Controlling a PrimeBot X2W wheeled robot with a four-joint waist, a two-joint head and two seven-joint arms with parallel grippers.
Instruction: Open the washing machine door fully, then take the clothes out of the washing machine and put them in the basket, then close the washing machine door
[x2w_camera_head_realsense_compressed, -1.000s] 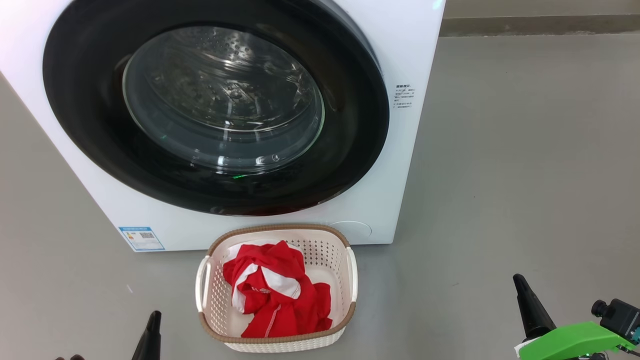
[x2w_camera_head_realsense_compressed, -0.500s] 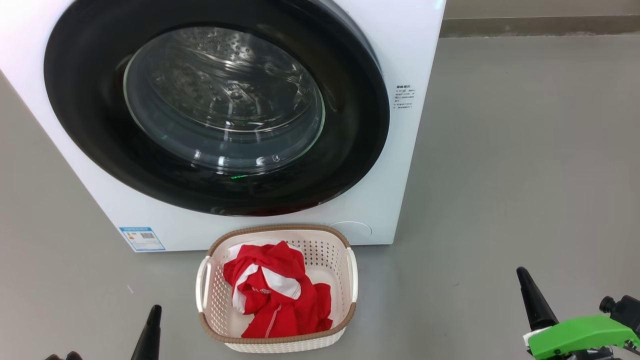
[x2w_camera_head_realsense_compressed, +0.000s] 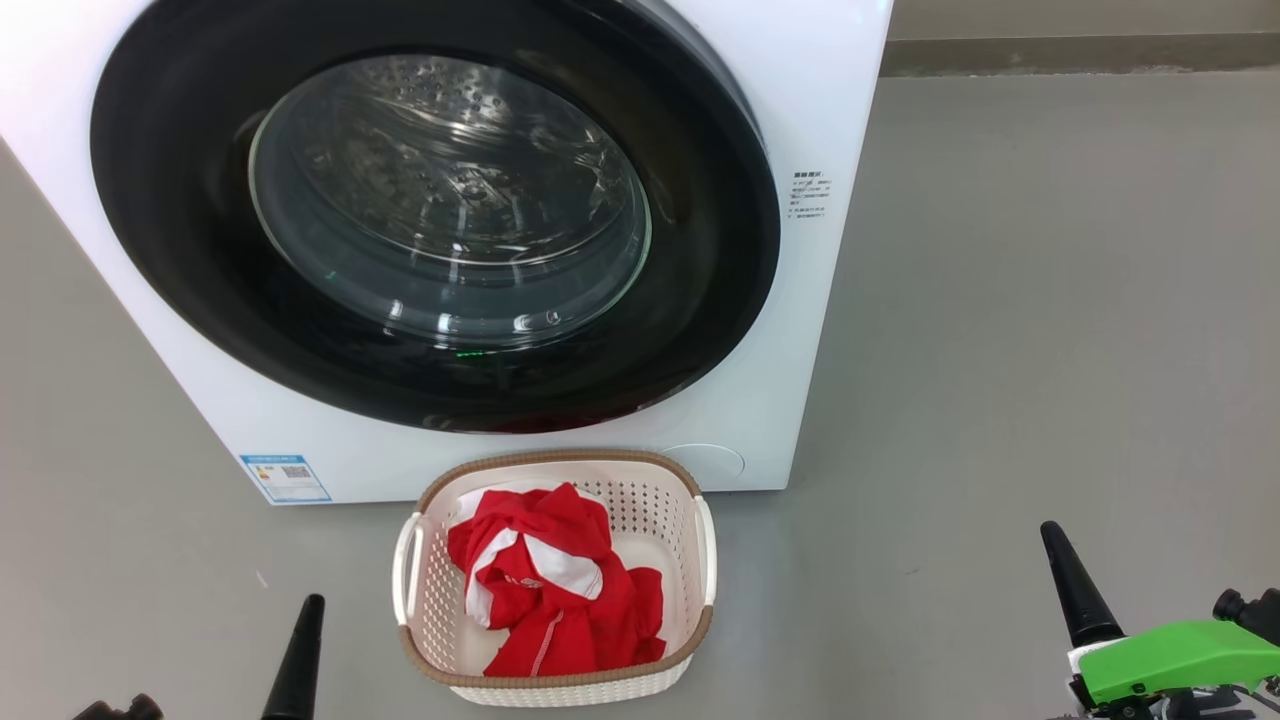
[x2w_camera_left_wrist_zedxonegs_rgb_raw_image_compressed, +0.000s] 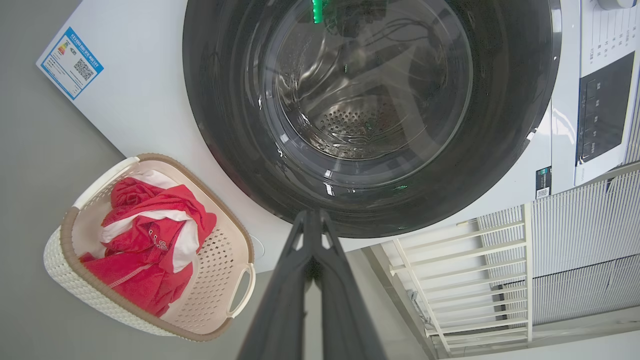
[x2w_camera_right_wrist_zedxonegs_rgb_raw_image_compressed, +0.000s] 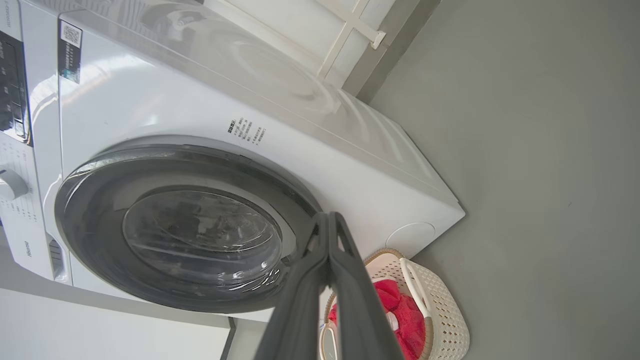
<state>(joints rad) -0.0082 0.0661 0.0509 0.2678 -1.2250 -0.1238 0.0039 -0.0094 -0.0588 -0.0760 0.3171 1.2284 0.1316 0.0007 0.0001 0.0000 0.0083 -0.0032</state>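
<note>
Door position: the washing machine door (x2w_camera_head_realsense_compressed: 435, 215) is seen lying flat against the front of the washing machine (x2w_camera_head_realsense_compressed: 830, 90), black rim against the white panel. A perforated steel drum (x2w_camera_left_wrist_zedxonegs_rgb_raw_image_compressed: 357, 120) is made out through the glass bowl. A blue label (x2w_camera_head_realsense_compressed: 285, 478) is noted at the machine's lower left corner in the head view.

The basket (x2w_camera_head_realsense_compressed: 556, 682) is set on the grey floor (x2w_camera_head_realsense_compressed: 1050, 300) just in front of the machine, below the door. The clothes (x2w_camera_head_realsense_compressed: 555, 595) are lying inside it in a crumpled red heap with white panels showing, piled toward its left and near sides.

The left gripper (x2w_camera_left_wrist_zedxonegs_rgb_raw_image_compressed: 312, 216) is seen in its wrist view with both fingers pressed together to the tips, nothing held between them; it is pointed toward the lower edge of the door rim and is clear of it. In the head view one dark finger is seen at the lower left, left of the basket. The right gripper (x2w_camera_right_wrist_zedxonegs_rgb_raw_image_compressed: 329, 217) is likewise closed tip to tip and empty, held well to the right of the basket, with a green part (x2w_camera_head_realsense_compressed: 1170, 662) mounted behind its finger.
</note>
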